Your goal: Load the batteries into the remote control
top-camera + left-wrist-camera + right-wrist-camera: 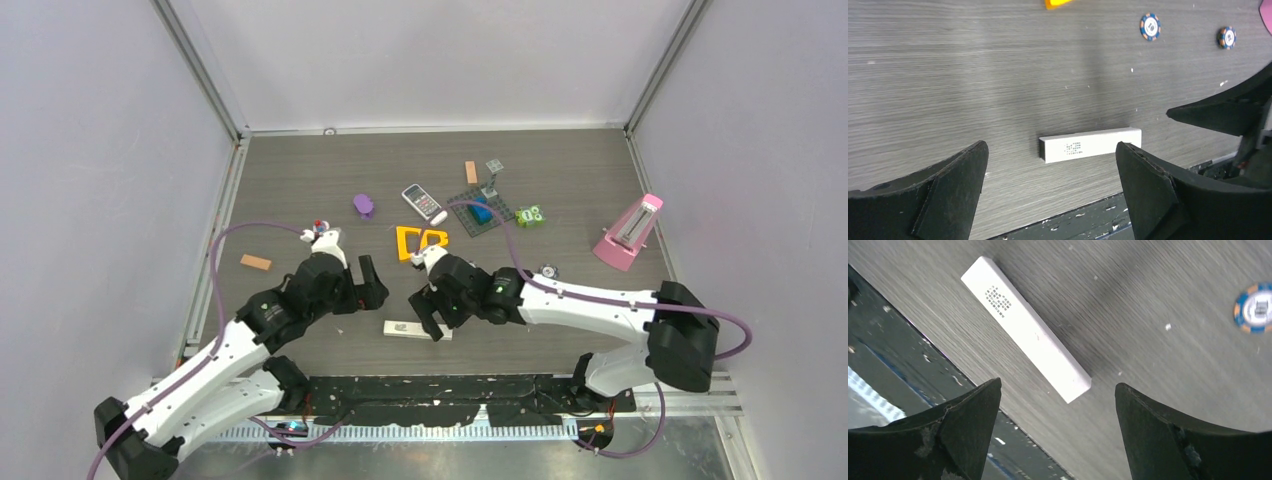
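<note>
Hanging spread wide and empty, my left claw (1050, 147) and my right claw (1058, 385) flank the white remote control (1090, 144), gripping nothing. The remote control lies flat on the grey table (948, 75) close to its near edge, small printed label facing up. Whether batteries sit inside it I cannot tell. A poker chip (1255, 307) lies farther off to the right.

light: bright, even, from above | shadows: soft | blur: right wrist view streaked; others sharp
</note>
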Available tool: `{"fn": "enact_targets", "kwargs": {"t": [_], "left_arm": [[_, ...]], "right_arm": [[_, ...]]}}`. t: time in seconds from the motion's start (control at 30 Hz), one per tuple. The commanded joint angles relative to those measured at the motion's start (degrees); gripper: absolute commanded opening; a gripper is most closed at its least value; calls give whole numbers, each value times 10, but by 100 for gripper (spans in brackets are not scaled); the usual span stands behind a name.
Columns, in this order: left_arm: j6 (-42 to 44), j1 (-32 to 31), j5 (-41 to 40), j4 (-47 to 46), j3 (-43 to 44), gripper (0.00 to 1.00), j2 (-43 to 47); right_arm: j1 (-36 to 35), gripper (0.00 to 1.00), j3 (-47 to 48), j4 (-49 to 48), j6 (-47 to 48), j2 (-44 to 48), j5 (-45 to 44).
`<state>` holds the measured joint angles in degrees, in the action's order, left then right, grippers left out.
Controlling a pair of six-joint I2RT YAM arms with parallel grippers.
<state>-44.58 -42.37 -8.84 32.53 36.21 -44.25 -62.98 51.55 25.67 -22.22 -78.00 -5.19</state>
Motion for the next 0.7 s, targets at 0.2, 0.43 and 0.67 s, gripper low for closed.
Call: {"fn": "enact_targets", "kwargs": {"t": [0.2, 0.43, 0.67], "left_arm": [[-19, 5, -121, 160, 68, 100, 114], [-23, 5, -116, 165, 61, 100, 169], [-23, 5, -107, 173, 38, 100, 201]], "right_arm": [[-15, 83, 81, 17, 297, -137, 92], [-19, 71, 96, 11, 311, -180, 89], [-18, 40, 107, 4, 295, -207, 95]]}}
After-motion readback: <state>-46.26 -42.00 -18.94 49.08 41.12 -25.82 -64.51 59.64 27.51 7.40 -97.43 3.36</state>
